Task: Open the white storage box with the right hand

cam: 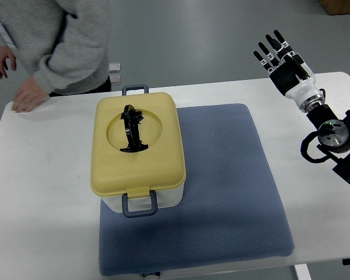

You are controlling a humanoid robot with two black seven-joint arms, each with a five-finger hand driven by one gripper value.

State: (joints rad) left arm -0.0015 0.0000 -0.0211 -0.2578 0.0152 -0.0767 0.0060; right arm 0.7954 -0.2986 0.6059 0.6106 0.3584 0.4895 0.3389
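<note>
Nearest me, the box (139, 153) sits shut on the mat (221, 192) at the surface's (41, 192) left, rigid, light-looking plastic (probably slick), so I'd hook its front latch (140, 203) with my right robot hand (283, 58), now empty and splayed far off.

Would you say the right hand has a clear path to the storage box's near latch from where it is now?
Probably yes. The right hand is open above the table's far right, and only the bare blue mat lies between it and the near latch of the storage box.
</note>
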